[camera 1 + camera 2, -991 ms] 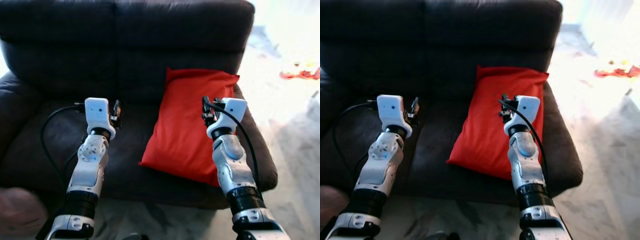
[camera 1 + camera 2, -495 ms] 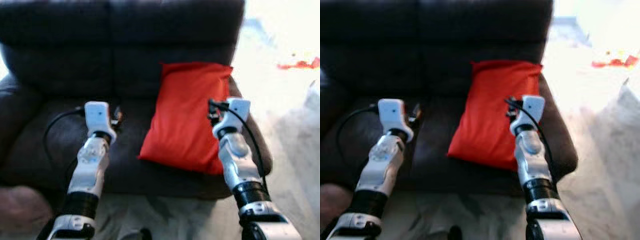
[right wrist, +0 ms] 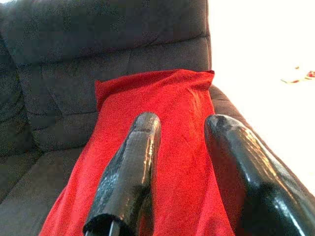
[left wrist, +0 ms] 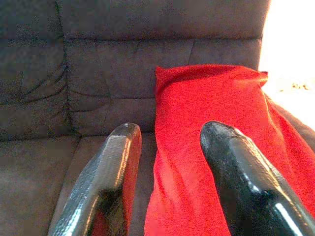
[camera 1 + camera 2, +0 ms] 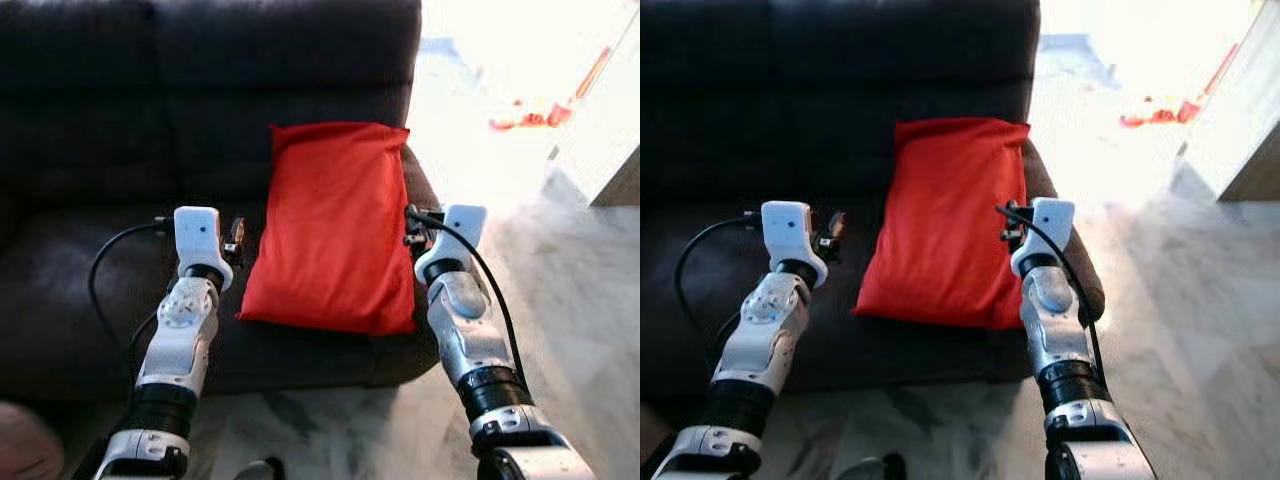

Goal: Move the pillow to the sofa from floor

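The red pillow [image 5: 332, 225] lies on the seat of the dark sofa [image 5: 120, 110], its top end leaning on the backrest near the sofa's right end. My left gripper [image 5: 235, 238] hovers over the seat just left of the pillow. It is open and holds nothing, as the left wrist view shows, with the left gripper [image 4: 170, 130] facing the pillow [image 4: 206, 108]. My right gripper [image 5: 409, 226] hangs at the pillow's right edge, open and empty. In the right wrist view the right gripper [image 3: 184, 119] is just above the pillow [image 3: 167, 103].
Pale marbled floor [image 5: 560, 300] runs along the sofa's front and right side. A red object [image 5: 525, 115] lies on the bright floor far to the right, beside a wall or door edge [image 5: 610, 140]. A brownish shape [image 5: 25, 445] sits at the lower left.
The whole view has swung to the right, so sofa and pillow sit further left in the picture. The pillow rests where it was. Both grippers stay open and empty.
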Controlling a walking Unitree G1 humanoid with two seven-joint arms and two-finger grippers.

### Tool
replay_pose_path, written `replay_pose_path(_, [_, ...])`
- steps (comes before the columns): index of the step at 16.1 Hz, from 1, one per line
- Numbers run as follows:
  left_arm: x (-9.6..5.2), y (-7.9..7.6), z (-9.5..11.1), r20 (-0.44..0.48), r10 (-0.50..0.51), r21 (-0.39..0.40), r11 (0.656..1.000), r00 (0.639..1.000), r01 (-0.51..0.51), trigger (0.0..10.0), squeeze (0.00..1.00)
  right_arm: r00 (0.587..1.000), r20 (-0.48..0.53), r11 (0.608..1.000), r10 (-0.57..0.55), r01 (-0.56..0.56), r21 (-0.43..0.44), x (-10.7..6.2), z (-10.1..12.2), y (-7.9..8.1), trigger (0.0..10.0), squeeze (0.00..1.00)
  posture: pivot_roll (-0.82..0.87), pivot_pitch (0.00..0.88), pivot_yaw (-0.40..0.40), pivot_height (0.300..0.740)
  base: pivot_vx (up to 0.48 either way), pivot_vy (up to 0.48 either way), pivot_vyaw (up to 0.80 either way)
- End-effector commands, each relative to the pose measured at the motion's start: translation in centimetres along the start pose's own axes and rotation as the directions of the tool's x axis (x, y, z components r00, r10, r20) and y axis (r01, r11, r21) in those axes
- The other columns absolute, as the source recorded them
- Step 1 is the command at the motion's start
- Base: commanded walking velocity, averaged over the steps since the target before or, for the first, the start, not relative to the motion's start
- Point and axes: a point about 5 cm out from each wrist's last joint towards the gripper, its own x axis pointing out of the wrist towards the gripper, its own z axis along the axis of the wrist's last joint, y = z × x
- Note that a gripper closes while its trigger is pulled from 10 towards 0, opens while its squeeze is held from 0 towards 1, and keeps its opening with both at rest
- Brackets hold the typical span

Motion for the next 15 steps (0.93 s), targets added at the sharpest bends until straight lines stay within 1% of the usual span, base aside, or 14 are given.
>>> replay_pose_path(1, [-0.16, 0.10, -0.15, -0.010, 0.006, 0.030, 1.000, 1.000, -0.006, 10.0, 0.00, 1.000, -0.016, 1.000, -0.004, 0.004, -0.019, -0.18, -0.38, -0.35, 10.0, 0.00, 0.12, 0.143, -0.014, 0.740, 0.000, 0.000, 0.00])
replay_pose_path(3, [-0.21, 0.21, -0.21, -0.013, 0.012, 0.032, 0.999, 1.000, -0.012, 10.0, 0.00, 0.999, -0.010, 0.997, 0.032, -0.032, -0.070, -0.28, -0.39, 0.08, 10.0, 0.00, 0.12, 0.144, -0.015, 0.740, 0.120, 0.000, 0.75])
replay_pose_path(4, [-0.21, 0.25, -0.23, -0.014, 0.014, 0.035, 0.999, 1.000, -0.013, 10.0, 0.00, 0.999, -0.013, 0.998, 0.031, -0.031, -0.063, -0.31, -0.47, 0.15, 10.0, 0.00, 0.12, 0.144, -0.015, 0.740, 0.255, 0.000, 0.80])
replay_pose_path(5, [-0.20, 0.26, -0.24, -0.015, 0.016, 0.037, 0.999, 1.000, -0.015, 10.0, 0.00, 1.000, -0.015, 0.999, 0.023, -0.023, -0.028, -0.34, -0.58, 0.16, 10.0, 0.00, 0.12, 0.145, -0.015, 0.740, 0.255, 0.000, 0.00])
replay_pose_path(6, [-0.19, 0.26, -0.23, -0.015, 0.017, 0.041, 0.999, 1.000, -0.017, 10.0, 0.00, 1.000, -0.023, 1.000, 0.009, -0.009, -0.015, -0.39, -0.72, -0.01, 10.0, 0.00, 0.12, 0.146, -0.015, 0.740, 0.266, 0.000, 0.00])
replay_pose_path(9, [-0.15, 0.28, -0.24, -0.015, 0.020, 0.042, 0.999, 1.000, -0.019, 10.0, 0.00, 0.999, -0.029, 1.000, 0.017, -0.017, -0.020, -0.50, -0.93, 0.07, 10.0, 0.00, 0.12, 0.146, -0.014, 0.740, 0.286, 0.000, 0.00])
replay_pose_path(11, [-0.13, 0.27, -0.22, -0.015, 0.017, 0.045, 0.999, 1.000, -0.016, 10.0, 0.00, 0.999, -0.027, 0.997, 0.034, -0.036, -0.062, -0.50, -0.86, 0.24, 10.0, 0.00, 0.12, 0.144, -0.014, 0.740, 0.291, 0.000, 0.00])
replay_pose_path(13, [-0.13, 0.24, -0.22, -0.015, 0.016, 0.046, 0.999, 1.000, -0.015, 10.0, 0.00, 0.999, -0.020, 0.996, 0.043, -0.044, -0.073, -0.53, -0.83, 0.42, 10.0, 0.00, 0.12, 0.144, -0.013, 0.740, 0.292, 0.000, 0.68])
replay_pose_path(14, [-0.13, 0.19, -0.22, -0.014, 0.014, 0.049, 0.999, 1.000, -0.013, 10.0, 0.00, 0.999, -0.029, 0.999, 0.024, -0.025, -0.036, -0.57, -1.01, 0.34, 10.0, 0.00, 0.12, 0.144, -0.014, 0.740, 0.292, 0.000, 0.00])
replay_pose_path(15, [-0.12, 0.17, -0.21, -0.014, 0.013, 0.051, 0.999, 1.000, -0.012, 10.0, 0.00, 0.999, -0.033, 0.999, 0.017, -0.018, -0.027, -0.57, -1.08, 0.19, 10.0, 0.00, 0.12, 0.144, -0.013, 0.740, 0.289, 0.000, 0.00])
